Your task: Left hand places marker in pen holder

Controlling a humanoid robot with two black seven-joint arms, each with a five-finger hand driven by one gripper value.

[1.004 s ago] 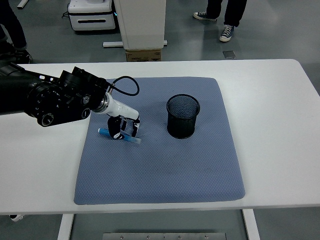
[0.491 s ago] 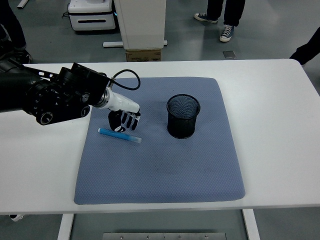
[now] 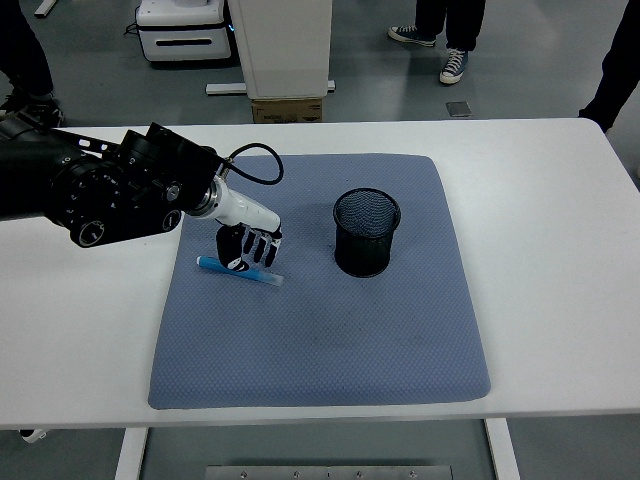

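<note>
Marker [image 3: 236, 270] partly under left hand [image 3: 249, 248]

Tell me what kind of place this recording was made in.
Probably a robotics lab or test floor: a white table with a blue mat on a bare grey floor, white equipment parked behind, and people's legs standing around.

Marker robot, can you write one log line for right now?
left hand: over marker | marker: lying on mat | pen holder: upright, empty
</note>
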